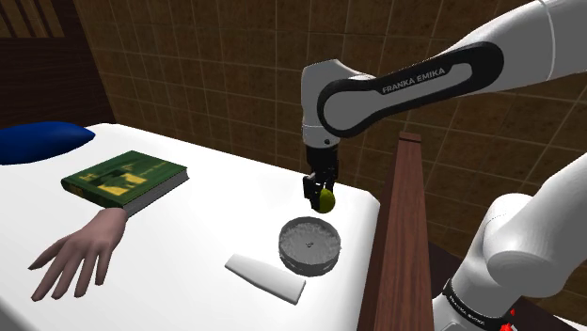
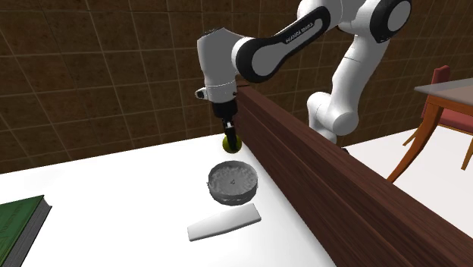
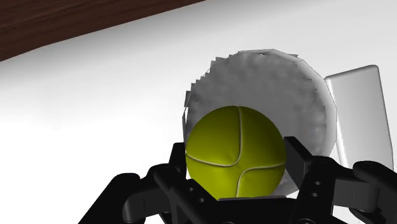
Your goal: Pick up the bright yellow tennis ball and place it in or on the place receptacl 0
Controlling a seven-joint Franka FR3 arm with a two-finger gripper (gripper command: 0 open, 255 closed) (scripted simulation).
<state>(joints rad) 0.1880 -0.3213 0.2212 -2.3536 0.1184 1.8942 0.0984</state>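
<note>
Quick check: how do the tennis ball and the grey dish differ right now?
The tennis ball is a yellow-green sphere; the grey dish is a shallow bowl. The ball hangs clasped in the jaws; the dish rests on the white table. The ball is smaller. Both are round.

Tennis ball (image 1: 326,198) in the claw (image 1: 320,197) above the bowl (image 1: 309,244), slab (image 1: 267,276) just beside it on the table (image 1: 207,221)

Yellow-green tennis ball (image 3: 235,151), aloft over rough grey round bowl (image 3: 267,89)
</note>
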